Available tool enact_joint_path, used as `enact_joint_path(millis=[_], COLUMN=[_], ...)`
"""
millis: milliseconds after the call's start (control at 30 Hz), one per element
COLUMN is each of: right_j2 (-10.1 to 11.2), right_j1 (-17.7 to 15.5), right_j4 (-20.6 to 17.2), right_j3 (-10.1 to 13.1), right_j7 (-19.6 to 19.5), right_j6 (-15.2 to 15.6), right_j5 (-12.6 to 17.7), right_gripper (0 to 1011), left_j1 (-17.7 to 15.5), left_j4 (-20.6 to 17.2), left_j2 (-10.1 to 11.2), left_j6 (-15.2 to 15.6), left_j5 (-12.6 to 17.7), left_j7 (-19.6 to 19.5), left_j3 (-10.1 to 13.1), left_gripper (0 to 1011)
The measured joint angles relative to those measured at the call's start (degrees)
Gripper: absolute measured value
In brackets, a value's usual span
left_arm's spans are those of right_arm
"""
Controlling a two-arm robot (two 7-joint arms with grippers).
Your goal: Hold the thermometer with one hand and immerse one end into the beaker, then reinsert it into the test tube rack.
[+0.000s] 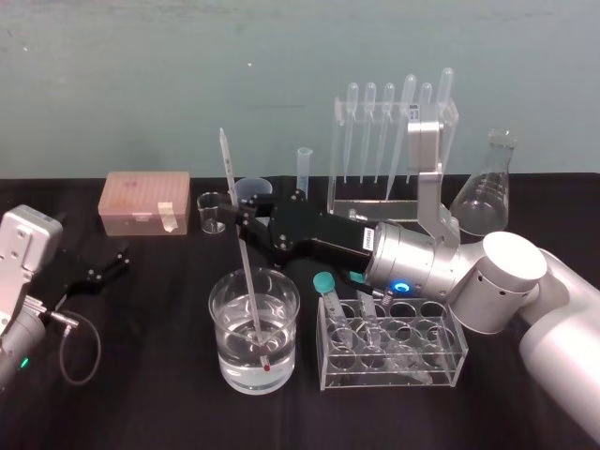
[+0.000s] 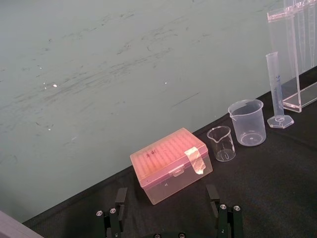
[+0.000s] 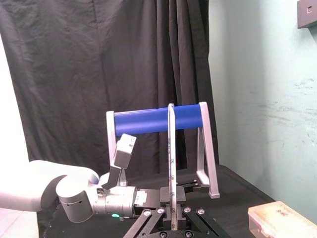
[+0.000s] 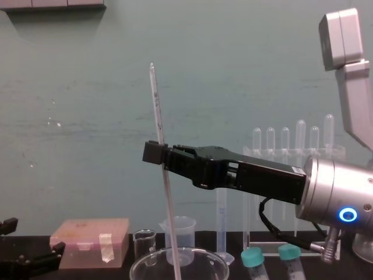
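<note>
R gripper (image 1: 242,225) clamps the thermometer (image 1: 249,286), lower tip under water (image 1: 239,363) in the beaker (image 1: 221,307). L gripper (image 1: 106,265) sits wide open w/ nothing in it, far left.

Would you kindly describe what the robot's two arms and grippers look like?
The right arm is silver-white with rounded joints, a blue ring light at the wrist and a black, boxy right gripper bearing a white label. The left arm is silver-grey, with a grey cable looping beside its slim black left gripper.
</note>
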Motion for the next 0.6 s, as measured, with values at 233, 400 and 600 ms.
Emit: enact_joint_path(millis=[233,400,600], right_j2=[0.1,0.2,0.2], right_j1=[0.0,0.0,-0.1], right_j4=[-0.2,-0.2,-0.6], right_j3=[0.0,-0.1,-0.1], right_j7=[0.0,0.1,0.1], right_j6=[0.0,0.0,0.1], right_j5=[0.1,0.2,0.2], right_gripper=[56,56,56], left_j1=[0.0,0.0,0.0], left_j4=[0.0,0.0,0.0], left_j2=[0.0,0.0,0.0], left_j6=[0.0,0.0,0.0], left_j5=[0.0,0.0,0.0], left_j7=[0.0,0.0,0.0], left_j3=[0.0,0.0,0.0], left_gripper=[1008,1008,1008])
